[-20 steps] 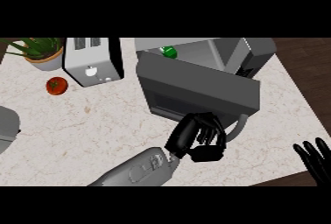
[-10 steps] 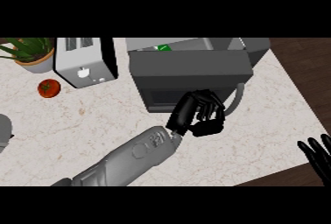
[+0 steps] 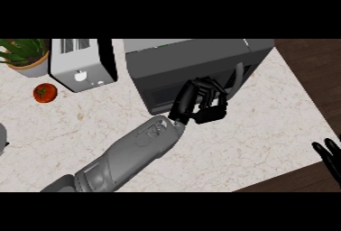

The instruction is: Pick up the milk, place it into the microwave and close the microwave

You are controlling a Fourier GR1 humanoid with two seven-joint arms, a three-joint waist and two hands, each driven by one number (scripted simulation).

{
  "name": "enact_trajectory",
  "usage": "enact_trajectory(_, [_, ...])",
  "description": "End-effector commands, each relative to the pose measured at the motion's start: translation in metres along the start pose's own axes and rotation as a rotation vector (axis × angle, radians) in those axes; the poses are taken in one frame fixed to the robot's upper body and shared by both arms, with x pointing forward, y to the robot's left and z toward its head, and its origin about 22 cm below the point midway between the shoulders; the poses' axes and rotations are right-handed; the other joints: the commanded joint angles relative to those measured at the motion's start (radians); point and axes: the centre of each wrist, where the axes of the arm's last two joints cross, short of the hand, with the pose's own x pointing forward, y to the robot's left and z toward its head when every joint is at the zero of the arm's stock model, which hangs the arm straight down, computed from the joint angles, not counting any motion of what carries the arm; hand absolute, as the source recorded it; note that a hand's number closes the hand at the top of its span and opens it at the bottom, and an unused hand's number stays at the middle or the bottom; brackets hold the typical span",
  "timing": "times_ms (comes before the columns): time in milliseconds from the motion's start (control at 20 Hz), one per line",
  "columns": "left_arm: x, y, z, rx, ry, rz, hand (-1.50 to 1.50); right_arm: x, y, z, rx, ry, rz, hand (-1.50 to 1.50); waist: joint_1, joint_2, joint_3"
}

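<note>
A smooth grey, panelled forearm (image 3: 130, 155) ends in a black, blocky hand (image 3: 200, 101) — the other black hand (image 3: 329, 155) shows only slim dark fingers.

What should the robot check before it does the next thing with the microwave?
1. Microwave door swung shut: looks shut, ok.
2. Left hand against the door front: ok.
3. Milk inside the microwave: cannot tell, none shows.
4. Right hand out of the way, resting at the right edge: ok.
5. Toaster, tomato and plant apart from the arm: ok.
</note>
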Motion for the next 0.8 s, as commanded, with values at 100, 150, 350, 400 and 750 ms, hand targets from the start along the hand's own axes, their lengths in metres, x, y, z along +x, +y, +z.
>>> enact_trajectory(100, [0.002, 0.011, -0.014, 0.049, 0.003, 0.042, 1.50, 0.005, 0.001, -0.006, 0.010, -0.022, -0.015, -1.50, -0.018, 0.011, 0.001])
enact_trajectory(150, [0.003, 0.011, -0.014, 0.049, 0.016, 0.070, 1.50, 0.008, -0.003, -0.008, 0.017, -0.027, -0.006, -1.50, -0.017, 0.013, 0.001])
enact_trajectory(350, [-0.006, 0.018, -0.013, 0.126, 0.062, 0.097, 1.50, 0.009, -0.003, -0.005, 0.002, -0.035, -0.028, -1.50, -0.030, 0.016, 0.002])
enact_trajectory(400, [-0.003, 0.017, -0.012, 0.139, 0.046, 0.112, 1.50, 0.008, 0.002, -0.009, 0.036, -0.033, -0.045, -1.50, -0.034, 0.018, 0.001])
enact_trajectory(750, [0.001, 0.018, -0.018, 0.179, -0.029, 0.090, 1.50, 0.014, 0.000, -0.013, 0.079, -0.044, -0.046, -1.50, -0.031, 0.020, 0.002])
